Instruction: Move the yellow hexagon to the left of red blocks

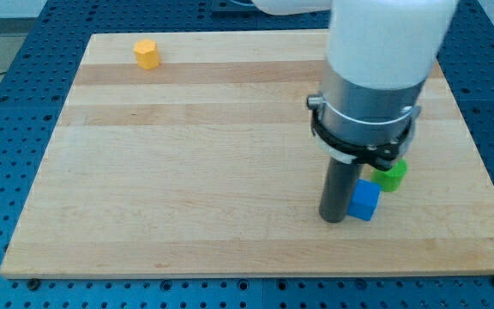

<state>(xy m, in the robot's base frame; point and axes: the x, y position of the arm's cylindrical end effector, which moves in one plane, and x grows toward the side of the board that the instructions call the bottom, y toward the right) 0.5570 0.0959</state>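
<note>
A yellow hexagon block (147, 53) sits near the view's top left corner of the wooden board (187, 172). My tip (334, 220) rests on the board at the lower right, touching the left side of a blue cube (365, 200). A green block (392, 174) lies just up and right of the blue cube, partly hidden by the arm. No red block shows; the arm's body may hide some. The yellow hexagon is far to the upper left of my tip.
The arm's large white and grey body (376, 77) covers the board's upper right part. A blue perforated table (7, 103) surrounds the board on all sides.
</note>
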